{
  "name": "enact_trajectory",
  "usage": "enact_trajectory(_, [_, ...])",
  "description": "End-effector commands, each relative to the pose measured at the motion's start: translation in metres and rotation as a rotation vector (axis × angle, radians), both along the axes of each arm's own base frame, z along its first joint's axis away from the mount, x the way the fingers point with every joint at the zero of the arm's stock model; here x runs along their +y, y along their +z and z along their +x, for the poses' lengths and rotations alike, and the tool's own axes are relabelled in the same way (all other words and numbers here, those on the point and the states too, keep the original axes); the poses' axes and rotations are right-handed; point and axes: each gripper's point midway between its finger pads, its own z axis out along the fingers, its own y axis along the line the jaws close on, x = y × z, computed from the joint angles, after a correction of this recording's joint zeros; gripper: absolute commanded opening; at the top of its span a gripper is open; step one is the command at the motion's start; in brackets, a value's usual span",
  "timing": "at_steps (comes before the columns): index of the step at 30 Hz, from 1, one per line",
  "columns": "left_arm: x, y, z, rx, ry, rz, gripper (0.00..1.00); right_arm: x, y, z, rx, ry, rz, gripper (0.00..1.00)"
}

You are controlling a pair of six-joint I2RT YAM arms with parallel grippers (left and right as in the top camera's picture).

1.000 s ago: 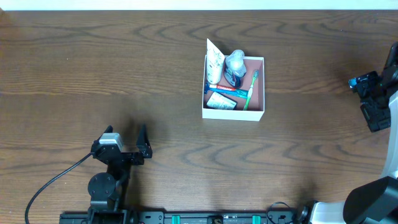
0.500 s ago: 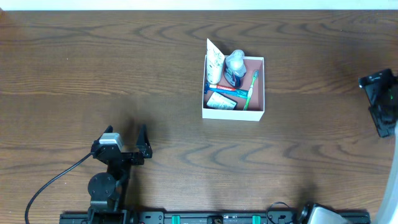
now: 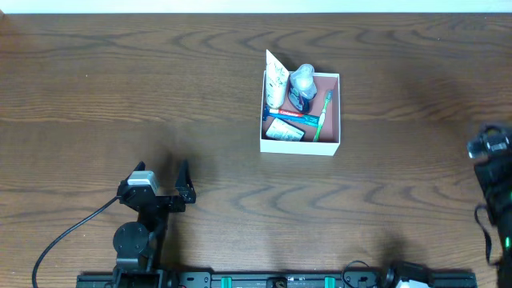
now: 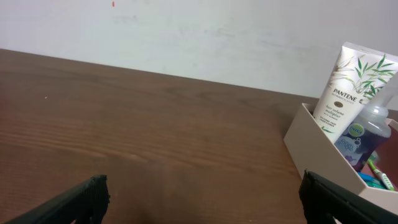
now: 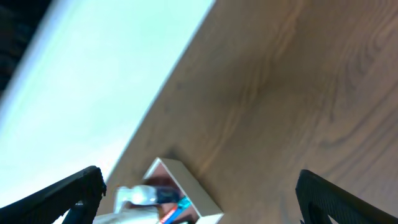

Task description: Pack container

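Dark wood-grain tabletop [image 3: 120, 80] carries the container [image 3: 300, 146], a square, shallow cardboard box with white outer walls and a pink-brown inside, sitting right of centre toward the far edge in the overhead view. Packed in it are a white Pantene tube [image 3: 276, 84] leaning up out of the far-left corner, a clear bottle of blue liquid [image 3: 302, 80] just beside it, a green toothbrush [image 3: 322, 116] lying along the right wall, and a small green-and-white box [image 3: 285, 130] against the near wall. Both arms are well apart from the box. The left gripper [image 3: 162, 180] sits at the near-left of the table, its jaws spread wide with nothing between them, and a black cable [image 3: 64, 232] trails from its arm toward the near edge. The right gripper [image 5: 198, 190] is at the far right edge of the overhead view, blurred there; its wrist camera shows both fingers spread wide and empty, with the box small in the distance. A white wall [image 4: 186, 31] rises behind the table.
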Motion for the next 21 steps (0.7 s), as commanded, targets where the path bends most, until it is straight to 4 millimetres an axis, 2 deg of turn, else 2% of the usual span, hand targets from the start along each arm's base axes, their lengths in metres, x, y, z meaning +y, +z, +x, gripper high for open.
enact_trajectory(1, [-0.001,-0.016,0.0,0.039,-0.011,0.004,0.98,0.003,0.007,-0.011,-0.041,-0.004,-0.007,0.99])
enact_trajectory(5, [-0.001,-0.016,0.0,0.039,-0.011,0.004,0.98,-0.003,0.013,-0.03,-0.062,-0.044,-0.058,0.99])
enact_trajectory(10, [-0.001,-0.016,0.0,0.039,-0.011,0.004,0.98,0.002,0.007,-0.045,-0.052,-0.028,-0.059,0.99])
enact_trajectory(16, [-0.001,-0.016,0.0,0.039,-0.011,0.004,0.98,0.007,-0.029,-0.053,0.037,0.003,-0.059,0.99])
enact_trajectory(21, [-0.001,-0.016,0.0,0.039,-0.011,0.004,0.98,0.008,-0.07,-0.045,0.037,0.012,-0.042,0.99])
